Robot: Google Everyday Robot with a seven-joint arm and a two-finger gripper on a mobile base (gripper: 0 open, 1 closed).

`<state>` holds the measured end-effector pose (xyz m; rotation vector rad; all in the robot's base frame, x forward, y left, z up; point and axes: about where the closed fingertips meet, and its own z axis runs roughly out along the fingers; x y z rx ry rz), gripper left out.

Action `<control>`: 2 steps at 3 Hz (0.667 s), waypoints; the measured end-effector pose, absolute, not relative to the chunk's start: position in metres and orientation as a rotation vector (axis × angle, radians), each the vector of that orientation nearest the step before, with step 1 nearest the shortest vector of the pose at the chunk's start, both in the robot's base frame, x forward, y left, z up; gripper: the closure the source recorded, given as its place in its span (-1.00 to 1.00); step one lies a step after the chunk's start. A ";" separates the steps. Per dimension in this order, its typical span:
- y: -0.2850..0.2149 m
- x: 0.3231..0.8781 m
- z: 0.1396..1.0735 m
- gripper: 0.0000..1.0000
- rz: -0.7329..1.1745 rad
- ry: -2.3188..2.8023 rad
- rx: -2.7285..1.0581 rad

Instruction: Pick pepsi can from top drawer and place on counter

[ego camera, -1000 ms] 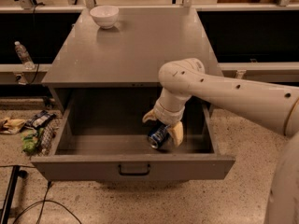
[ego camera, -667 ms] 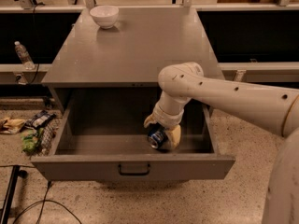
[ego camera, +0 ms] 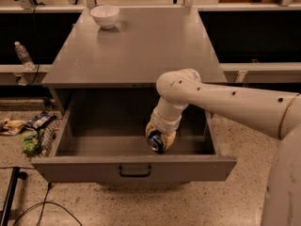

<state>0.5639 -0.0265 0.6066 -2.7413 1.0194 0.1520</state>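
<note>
The top drawer point(ego camera: 134, 167) is pulled open below the counter point(ego camera: 141, 46). My gripper point(ego camera: 159, 138) reaches down into the drawer's right part, near the front wall. Its cream fingers point(ego camera: 171, 138) are closing around the pepsi can point(ego camera: 155, 141), a dark-blue can lying on its side with its silver end facing me. The can sits on the drawer floor. My white arm comes in from the right, over the drawer's right side.
A white bowl point(ego camera: 105, 16) stands at the counter's far left. A clear water bottle point(ego camera: 22, 54) stands on a ledge at the left. Snack bags point(ego camera: 33, 131) lie on the floor left of the drawer. Dark cables point(ego camera: 28, 206) lie at the lower left.
My gripper has shifted slightly left and toward the drawer's front. The drawer, the bowl and the counter have not moved.
</note>
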 end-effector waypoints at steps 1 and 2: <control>-0.020 0.557 0.617 0.58 0.153 0.950 -2.733; -0.025 0.538 0.670 1.00 0.155 0.942 -2.673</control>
